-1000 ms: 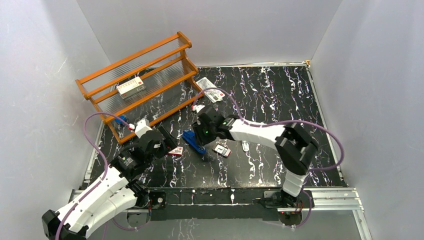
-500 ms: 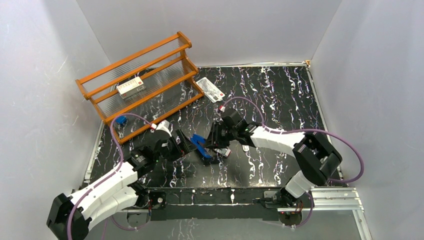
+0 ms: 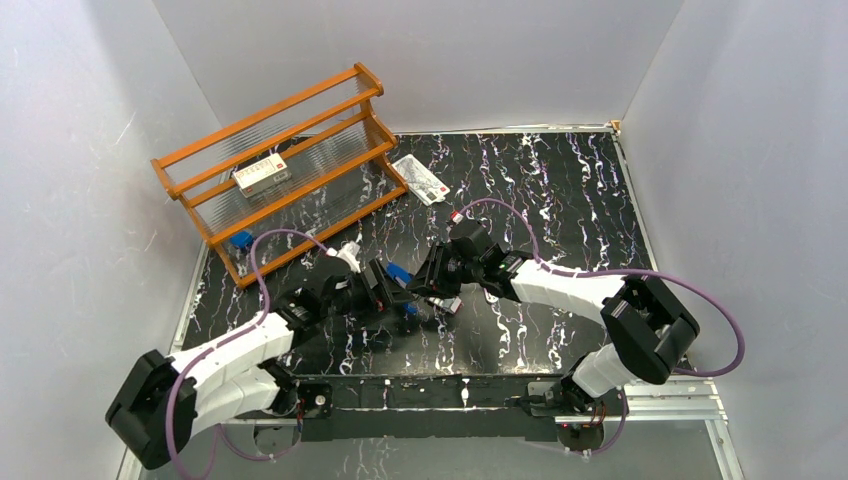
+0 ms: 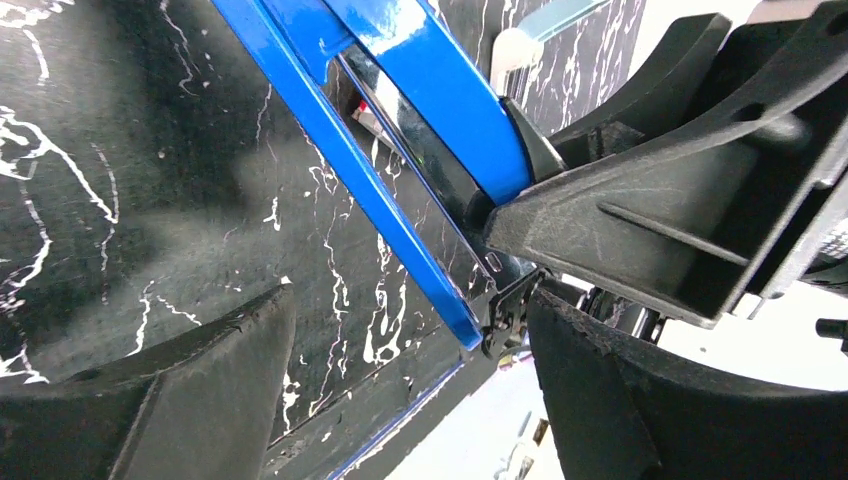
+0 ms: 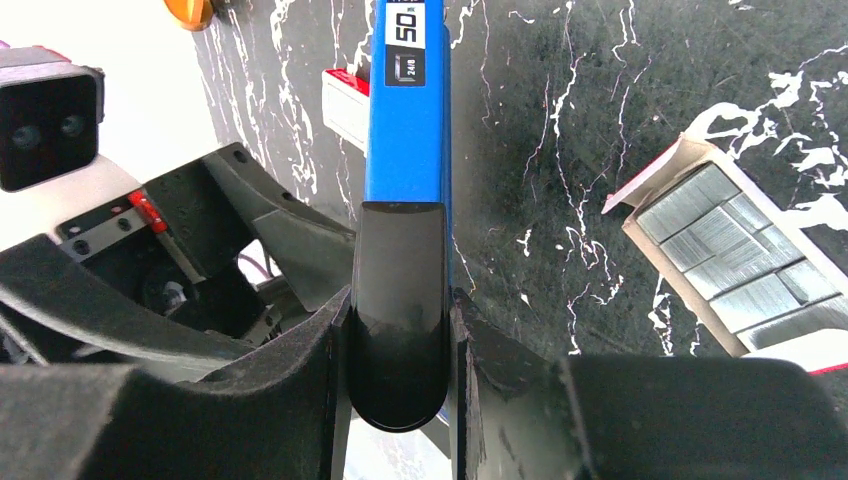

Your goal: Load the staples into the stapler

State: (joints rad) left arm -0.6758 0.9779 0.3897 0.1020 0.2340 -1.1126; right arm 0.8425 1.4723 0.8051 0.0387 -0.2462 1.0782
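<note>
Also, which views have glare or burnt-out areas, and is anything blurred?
Left wrist: glare streaks on the blue stapler, lower right burnt out white, the table marbling soft. Right wrist: sharp, staples clear, a sheen on the stapler's black end, upper left washed out. Top external: even light, soft shadows, no blur.
</note>
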